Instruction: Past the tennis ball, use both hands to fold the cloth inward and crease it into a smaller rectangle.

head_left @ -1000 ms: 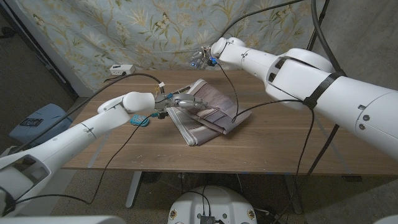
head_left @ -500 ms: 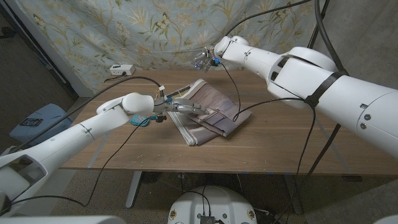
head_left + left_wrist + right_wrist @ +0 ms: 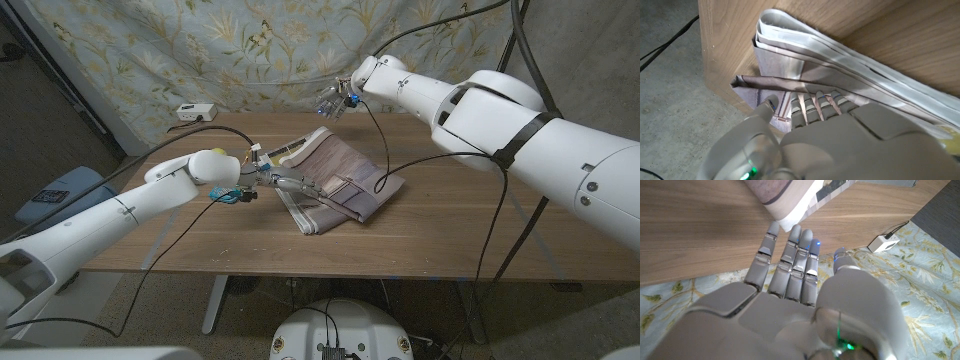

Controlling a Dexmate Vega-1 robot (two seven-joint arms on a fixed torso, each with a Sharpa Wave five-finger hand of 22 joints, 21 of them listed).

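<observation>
**Folded cloth mid-table, left hand on it, right hand lifted off**

Wooden table is our landmark, with a blue-green leaf-and-bird patterned curtain hanging behind its far edge. We see the striped brown-and-cream folded cloth near the table's middle, lying in several layers as a rough rectangle skewed to the table edges. In the left wrist view the cloth shows stacked pale folds, with one brown edge rolled into a narrow ridge.

Left hand reaches in over the table from its left side, fingers stretched out along the top of the cloth, touching it. In the left wrist view the left hand's fingertips lie on the brown layer; we can't tell whether they pinch any fabric.

Right hand hangs in the air above the table's far edge, beyond the cloth's far corner, well off the surface. The right wrist view shows the right hand with fingers straight and side by side, holding nothing.

A small teal object sits on the table just left of the cloth, beside the left wrist. A white box with a cable rests at the table's far left corner.
</observation>
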